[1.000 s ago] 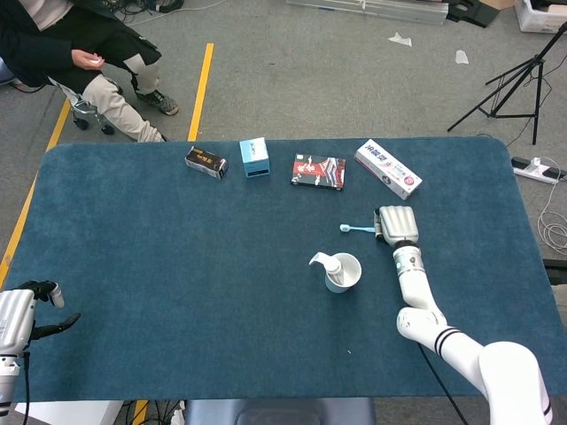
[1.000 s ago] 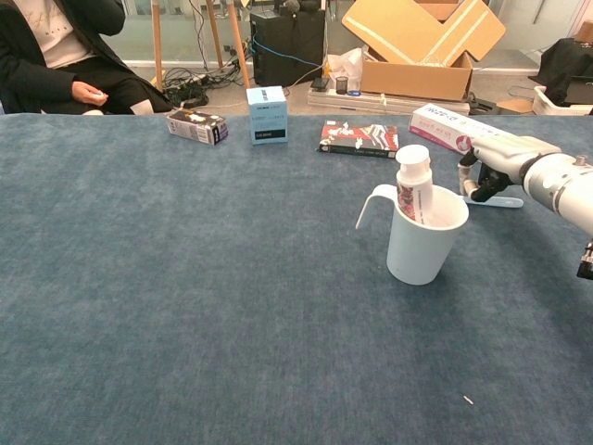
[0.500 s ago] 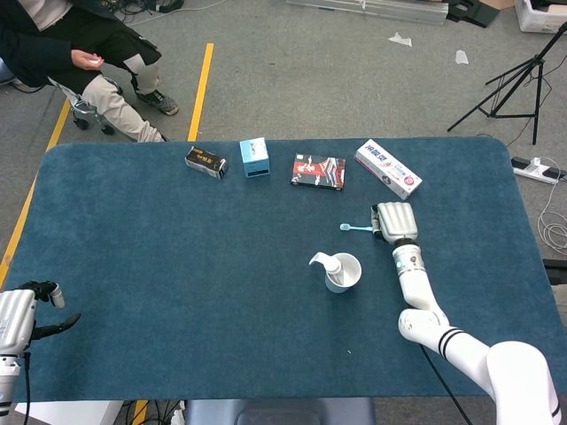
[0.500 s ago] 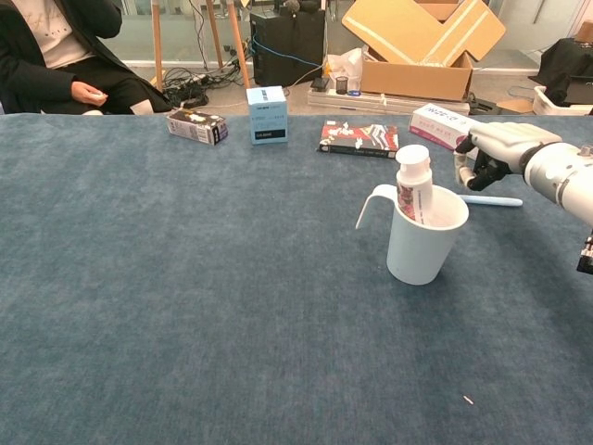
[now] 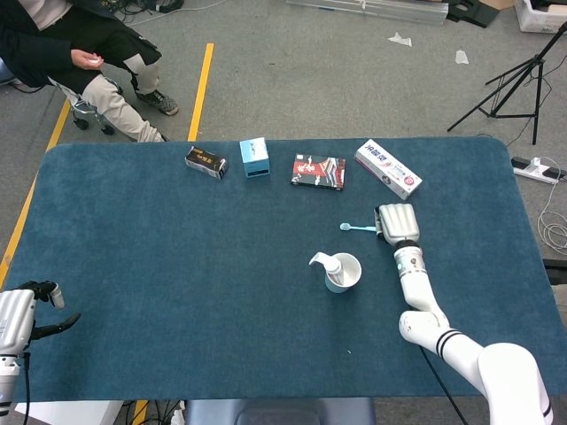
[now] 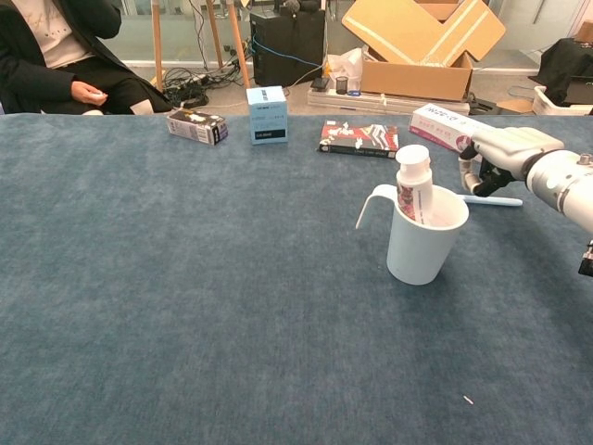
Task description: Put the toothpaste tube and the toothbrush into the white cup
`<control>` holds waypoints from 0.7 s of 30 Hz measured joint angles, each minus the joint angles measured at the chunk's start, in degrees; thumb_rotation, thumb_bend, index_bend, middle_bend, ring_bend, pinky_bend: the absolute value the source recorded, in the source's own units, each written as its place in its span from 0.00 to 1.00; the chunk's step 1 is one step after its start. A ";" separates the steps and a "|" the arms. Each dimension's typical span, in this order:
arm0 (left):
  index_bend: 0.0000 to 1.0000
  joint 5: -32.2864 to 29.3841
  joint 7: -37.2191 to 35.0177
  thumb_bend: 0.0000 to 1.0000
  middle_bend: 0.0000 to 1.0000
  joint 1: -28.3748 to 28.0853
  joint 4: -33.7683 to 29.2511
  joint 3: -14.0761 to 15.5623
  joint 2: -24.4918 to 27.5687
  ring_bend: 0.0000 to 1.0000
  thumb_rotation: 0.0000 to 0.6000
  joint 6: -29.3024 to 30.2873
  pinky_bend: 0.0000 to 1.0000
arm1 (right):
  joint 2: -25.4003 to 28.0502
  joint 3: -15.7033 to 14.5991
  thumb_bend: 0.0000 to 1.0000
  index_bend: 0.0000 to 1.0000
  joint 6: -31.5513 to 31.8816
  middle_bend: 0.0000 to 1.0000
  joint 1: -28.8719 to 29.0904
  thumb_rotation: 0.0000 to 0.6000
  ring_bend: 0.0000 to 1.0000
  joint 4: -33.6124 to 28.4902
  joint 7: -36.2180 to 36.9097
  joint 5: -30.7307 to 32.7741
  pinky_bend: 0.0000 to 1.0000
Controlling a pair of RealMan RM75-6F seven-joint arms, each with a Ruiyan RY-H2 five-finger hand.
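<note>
Well, the blue table [image 5: 177,266] takes up most of the scene, and a person [image 5: 80,53] in dark clothes sits past its far left corner. The right arm [image 5: 461,350] reaches out across the cloth, its hand [image 5: 396,224] lying knuckles-up over the handle end of the toothbrush [image 5: 359,228]; from the chest view the fingers [image 6: 474,176] curl down at the handle, but I cannot tell whether they actually hold it. The brush lies flat on the cloth, its head pointing away from the hand, near the cup [image 5: 343,273] but apart from it. The left hand [image 5: 27,314] sits at the near left edge, holding nothing, fingers loosely apart.

The white cup stands upright near the middle, with the tube [image 6: 413,185] upright inside it, white cap on top. Along the far edge lie a long white carton [image 5: 388,168] with print too small to read, a red-and-black box [image 5: 318,171], a pale blue box [image 5: 254,158] and a dark box [image 5: 205,162]; none of their labels is legible.
</note>
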 measured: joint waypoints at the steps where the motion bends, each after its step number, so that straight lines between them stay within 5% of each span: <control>1: 0.66 0.03 -0.01 0.04 0.62 0.01 -0.03 0.00 0.02 0.53 1.00 0.03 0.63 | -0.26 -0.12 0.22 0.59 0.01 1.00 0.04 1.00 1.00 0.45 -0.05 -0.22 1.00; 6: 0.66 0.10 -0.06 0.04 0.62 0.05 -0.17 0.00 0.13 0.53 1.00 0.14 0.63 | -1.73 -0.68 0.09 0.54 0.22 1.00 0.36 1.00 1.00 3.00 0.52 -1.85 1.00; 14: 0.66 0.19 -0.06 0.04 0.62 0.09 -0.30 -0.02 0.22 0.53 1.00 0.27 0.63 | -2.81 -0.67 0.02 0.47 0.98 1.00 0.67 1.00 1.00 4.89 3.99 -4.35 1.00; 21: 0.66 0.22 0.15 0.04 0.62 0.06 -0.27 0.08 0.11 0.53 1.00 0.13 0.63 | -2.93 -0.29 0.10 0.47 1.58 1.00 0.57 1.00 1.00 5.23 5.02 -5.31 1.00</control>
